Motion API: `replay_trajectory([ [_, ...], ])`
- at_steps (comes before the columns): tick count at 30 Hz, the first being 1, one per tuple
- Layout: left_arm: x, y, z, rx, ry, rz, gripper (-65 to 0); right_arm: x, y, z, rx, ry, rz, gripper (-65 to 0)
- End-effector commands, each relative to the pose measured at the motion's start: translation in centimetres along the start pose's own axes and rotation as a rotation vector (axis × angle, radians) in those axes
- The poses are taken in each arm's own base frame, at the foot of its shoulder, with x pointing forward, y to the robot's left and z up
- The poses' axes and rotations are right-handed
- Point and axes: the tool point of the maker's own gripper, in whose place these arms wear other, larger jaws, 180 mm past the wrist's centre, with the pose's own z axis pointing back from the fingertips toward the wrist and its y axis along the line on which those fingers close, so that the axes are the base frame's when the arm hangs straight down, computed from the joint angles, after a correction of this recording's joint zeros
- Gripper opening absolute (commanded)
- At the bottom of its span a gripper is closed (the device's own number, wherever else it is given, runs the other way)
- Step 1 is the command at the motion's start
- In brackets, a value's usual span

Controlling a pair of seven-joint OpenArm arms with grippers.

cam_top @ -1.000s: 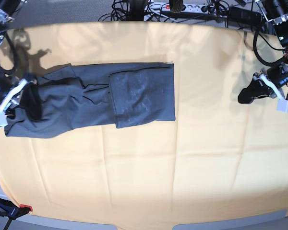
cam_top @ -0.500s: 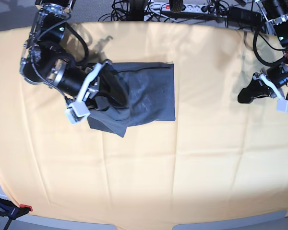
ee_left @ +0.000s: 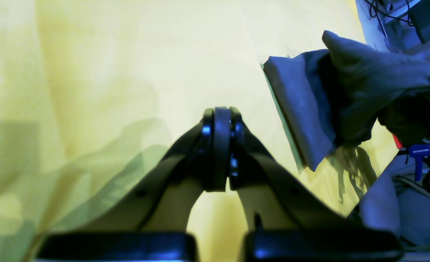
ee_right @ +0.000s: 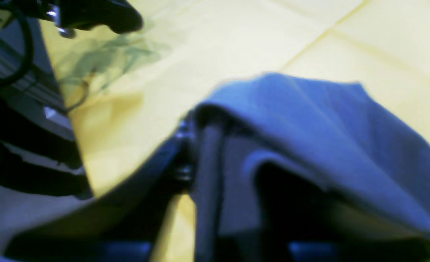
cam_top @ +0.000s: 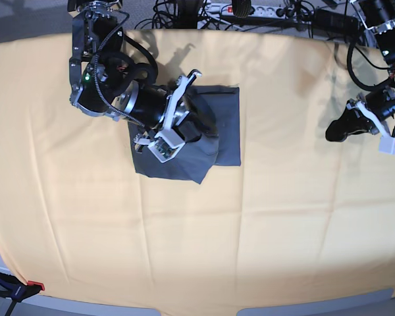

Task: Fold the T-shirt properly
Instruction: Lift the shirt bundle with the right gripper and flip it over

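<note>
Near the rear edge of the yellow cloth-covered table (cam_top: 263,224), left of centre in the base view, the T-shirt (cam_top: 225,141) lies as a compact folded bundle. A second ago it was a long band stretching toward the table's left edge; the right arm has since carried that trailing end across and over the folded portion. The band is now being doubled onto itself, so in my judgement the final lengthwise fold is not yet laid and lowering, release and flattening remain.

The right gripper (cam_top: 184,122) is held high above the bundle. In the right wrist view, fabric drapes over one finger and hides the gap, so whether the jaws still pinch the cloth cannot be told from these frames. The draped layer is raised, not pressed flat.

The left gripper (ee_left: 218,145) hangs above bare cloth near the table's right edge, well apart from the garment. Its jaws are closed against each other with nothing between them, and it has not moved during the last second.

Orientation of the bundle:
- The far and right sides are straight and run parallel to the table's edges.
- The near side is uneven, with a loose corner pointing toward the front edge.
- The long axis no longer runs clearly left to right; the outline is now close to square.
- The collar is not visible, so which way the neck end points cannot be told.
</note>
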Motion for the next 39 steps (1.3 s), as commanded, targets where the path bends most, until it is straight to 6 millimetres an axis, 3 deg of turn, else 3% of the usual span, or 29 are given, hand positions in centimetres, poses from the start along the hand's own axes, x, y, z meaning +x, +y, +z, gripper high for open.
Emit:
replay_trajectory([
  [1,1.6,-0.5,0.4,-0.014,-0.039,-0.034,-65.0,1.9,1.1,-0.1,0.043,-0.071,0.025,-33.1],
  [3,1.6,-0.5,0.4,-0.014,-0.039,-0.035,-65.0,1.8,2.3,-0.5,0.09,-0.061,0.062,-18.2],
  [4,1.6,-0.5,0.4,-0.014,-0.039,-0.035,-65.0,1.9,2.7,-0.7,0.105,-0.059,0.073,-16.8],
  [10,1.6,-0.5,0.4,-0.013,-0.038,-0.034,-65.0,6.5,4.1,-0.4,0.215,-0.187,0.104,-17.0],
  [15,1.6,-0.4,0.4,-0.012,-0.037,-0.037,-65.0,7.2,2.2,-0.6,0.14,-0.122,0.209,-17.0],
  [17,1.7,-0.4,0.5,-0.01,-0.036,-0.039,-65.0,6.8,0.2,-0.5,0.056,-0.074,0.241,-21.7],
  [18,1.7,-0.4,0.5,-0.01,-0.036,-0.04,-65.0,6.6,-0.9,-0.2,0.013,-0.058,0.245,-30.2],
  [19,1.7,-0.4,0.5,-0.012,-0.036,-0.046,-65.0,6.4,-2.0,0.2,-0.026,-0.046,0.245,-42.9],
  [20,1.7,-0.5,0.5,-0.014,-0.037,-0.051,-65.0,6.0,-2.9,0.7,-0.052,-0.033,0.24,-57.7],
  [21,1.7,-0.5,0.5,-0.016,-0.037,-0.057,-65.0,5.6,-3.8,1.3,-0.079,-0.017,0.232,-65.0],
  [25,1.7,-0.5,0.5,-0.016,-0.036,-0.06,-65.0,3.2,-6.9,3.9,-0.183,0.03,0.167,-65.0],
  [28,1.7,-0.5,0.5,-0.017,-0.037,-0.06,-65.0,0.0,-7.0,4.9,-0.196,0.095,0.113,-65.0],
  [32,2.0,-0.6,0.5,-0.023,-0.048,-0.061,-65.0,-3.6,-5.9,4.8,-0.166,0.135,0.039,-65.0],
  [35,2.1,-0.7,0.5,-0.024,-0.051,-0.062,-65.0,-5.9,-6.8,4.6,-0.196,0.177,0.004,-65.0],
  [39,1.7,-0.6,0.5,-0.02,-0.041,-0.059,-65.0,-7.4,-6.7,3.2,-0.156,0.152,-0.067,-65.0],
])
